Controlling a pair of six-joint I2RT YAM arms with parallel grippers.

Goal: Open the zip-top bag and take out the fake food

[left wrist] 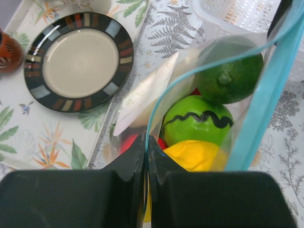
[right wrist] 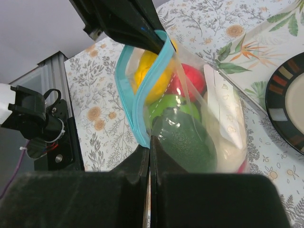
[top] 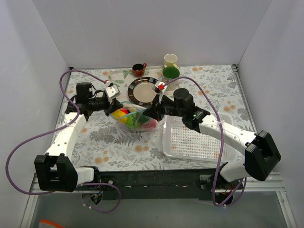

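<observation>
The clear zip-top bag (top: 135,118) with its light blue zip strip (left wrist: 266,95) hangs between both grippers above the middle of the table. My left gripper (left wrist: 146,142) is shut on one side of the mouth, and my right gripper (right wrist: 150,142) is shut on the other side (right wrist: 137,102). The mouth is parted. Inside lies the fake food: a pink piece, a green piece with a black wavy line (left wrist: 197,121), a yellow piece (left wrist: 194,154), a red piece (right wrist: 192,78) and a dark green fruit (right wrist: 187,142).
A striped plate (top: 144,90) sits behind the bag. A brown cup (top: 138,70), a green-lined mug (top: 171,72) and a cream cup (top: 170,60) stand at the back. A white perforated basket (top: 197,140) lies to the right.
</observation>
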